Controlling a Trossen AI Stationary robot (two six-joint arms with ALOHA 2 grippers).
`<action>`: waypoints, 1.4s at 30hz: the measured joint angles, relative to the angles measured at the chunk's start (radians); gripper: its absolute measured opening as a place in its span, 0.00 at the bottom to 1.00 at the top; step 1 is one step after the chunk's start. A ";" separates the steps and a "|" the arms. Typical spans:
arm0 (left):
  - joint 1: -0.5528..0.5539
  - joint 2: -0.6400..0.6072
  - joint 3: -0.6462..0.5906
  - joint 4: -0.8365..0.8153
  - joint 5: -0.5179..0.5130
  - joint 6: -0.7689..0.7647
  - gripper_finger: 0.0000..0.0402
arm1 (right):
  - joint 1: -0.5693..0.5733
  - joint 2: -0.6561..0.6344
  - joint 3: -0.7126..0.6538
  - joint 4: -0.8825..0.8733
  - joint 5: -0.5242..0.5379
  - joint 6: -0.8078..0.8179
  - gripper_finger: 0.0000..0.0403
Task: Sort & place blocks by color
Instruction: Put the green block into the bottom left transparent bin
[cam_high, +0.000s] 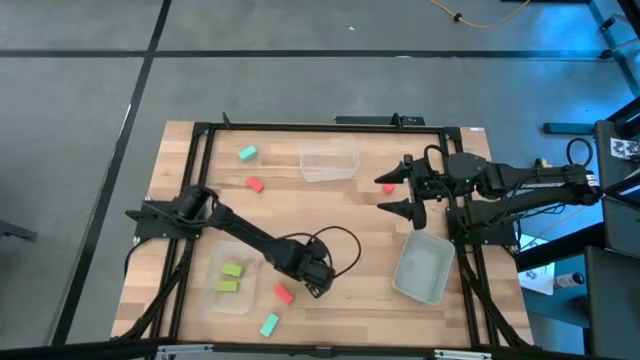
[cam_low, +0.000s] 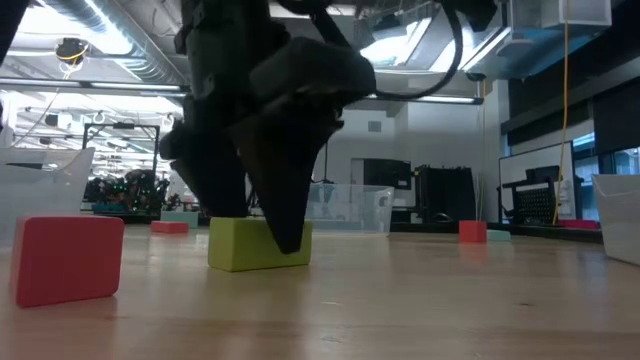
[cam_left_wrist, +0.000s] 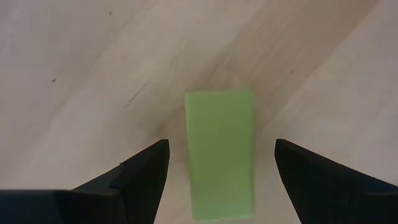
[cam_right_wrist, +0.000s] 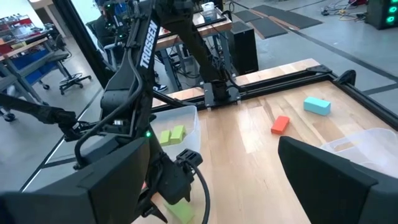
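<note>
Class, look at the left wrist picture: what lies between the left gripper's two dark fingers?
A lime green rectangular block lies on the bare wooden table between the open left gripper's fingers, with a gap on each side, so it is not gripped.

Three plastic tubs sit on the wooden table (cam_high: 330, 215): one at the far middle (cam_high: 328, 160), one near the left front (cam_high: 232, 280), one at the right front (cam_high: 422, 268). Grey floor (cam_high: 80, 110) surrounds the table, with a yellow cable (cam_high: 490, 20) lying on it

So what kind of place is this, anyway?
Probably a robotics lab or workshop: a wooden table with two robot arms, bare ceiling ducts overhead, and more benches and equipment racks behind.
</note>
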 joint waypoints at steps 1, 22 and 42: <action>0.000 0.006 0.000 0.005 0.000 0.001 0.71 | 0.000 0.000 0.000 0.000 0.001 0.000 0.89; -0.068 -0.145 -0.001 -0.091 -0.186 0.186 0.29 | 0.000 0.000 0.000 0.001 0.010 0.009 0.89; 0.094 -1.218 -0.754 0.827 -0.276 0.826 0.29 | 0.050 0.117 -0.001 0.260 0.008 0.140 0.89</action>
